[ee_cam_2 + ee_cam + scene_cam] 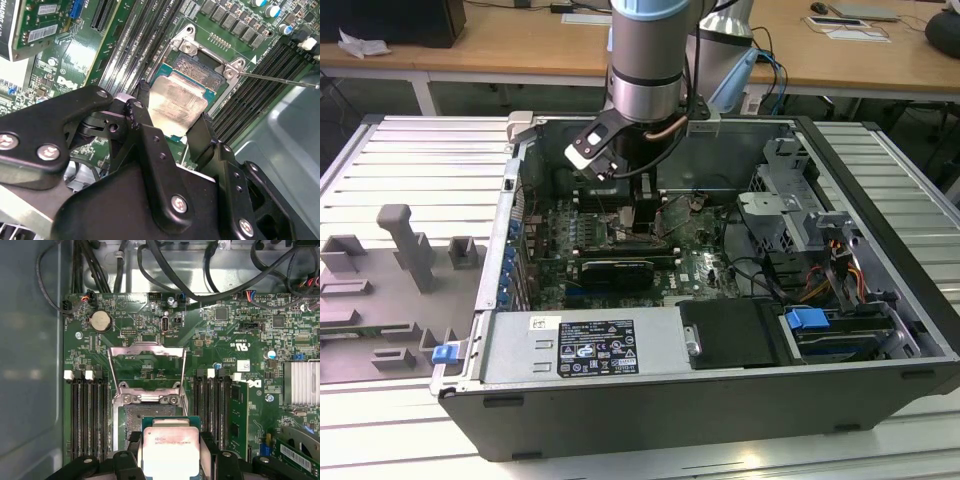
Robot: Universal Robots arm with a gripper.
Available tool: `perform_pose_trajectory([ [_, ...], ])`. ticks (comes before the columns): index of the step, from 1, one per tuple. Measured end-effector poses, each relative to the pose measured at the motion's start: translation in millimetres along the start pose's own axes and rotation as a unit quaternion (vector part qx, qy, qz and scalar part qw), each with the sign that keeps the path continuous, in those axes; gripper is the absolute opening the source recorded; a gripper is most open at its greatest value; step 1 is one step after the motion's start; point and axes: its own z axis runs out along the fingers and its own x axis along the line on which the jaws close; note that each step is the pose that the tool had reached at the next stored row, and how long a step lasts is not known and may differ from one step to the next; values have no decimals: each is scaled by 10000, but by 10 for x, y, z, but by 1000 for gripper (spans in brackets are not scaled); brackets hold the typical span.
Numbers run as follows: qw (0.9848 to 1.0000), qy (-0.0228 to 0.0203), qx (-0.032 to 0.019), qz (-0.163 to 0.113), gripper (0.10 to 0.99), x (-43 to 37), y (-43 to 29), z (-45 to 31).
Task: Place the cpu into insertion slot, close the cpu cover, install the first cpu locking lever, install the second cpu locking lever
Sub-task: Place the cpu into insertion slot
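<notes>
The gripper [172, 112] clasps the cpu [180, 102] by two opposite edges and keeps it flat, probably so that it can seat squarely. The cpu hangs close over the insertion slot [200, 67], covering it only in part. Beyond, the cpu cover [147, 351] stands open, leaving the insertion slot free.

In both wrist views the chip [167, 447] [177, 102] is covering part of the socket [131, 415] [200, 67]. The fingers [200, 135] are hiding its side edges, and the first wrist view's frame is cutting it off. In the exterior view the arm [645, 60] is blocking both, at twelve o'clock from the black card [615, 272].
</notes>
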Motion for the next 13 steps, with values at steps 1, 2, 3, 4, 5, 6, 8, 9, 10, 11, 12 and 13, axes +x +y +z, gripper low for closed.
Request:
perform_pose_trajectory([
  [1, 10000, 0, 0, -1, 541, 2, 2, 1],
  [2, 10000, 0, 1, -1, 541, 6, 4, 4],
  [3, 10000, 0, 1, -1, 541, 8, 4, 5],
  [4, 10000, 0, 2, -1, 541, 9, 5, 7],
  [5, 10000, 0, 2, -1, 541, 12, 7, 9],
  [6, 10000, 0, 2, -1, 541, 14, 7, 11],
  [8, 10000, 0, 2, -1, 541, 17, 8, 13],
  [9, 10000, 0, 2, -1, 541, 19, 8, 15],
  [10, 10000, 0, 2, -1, 541, 20, 8, 16],
  [11, 10000, 0, 2, -1, 541, 22, 8, 17],
  [12, 10000, 0, 2, -1, 541, 23, 8, 18],
  [13, 10000, 0, 2, 0, 541, 25, 8, 19],
])
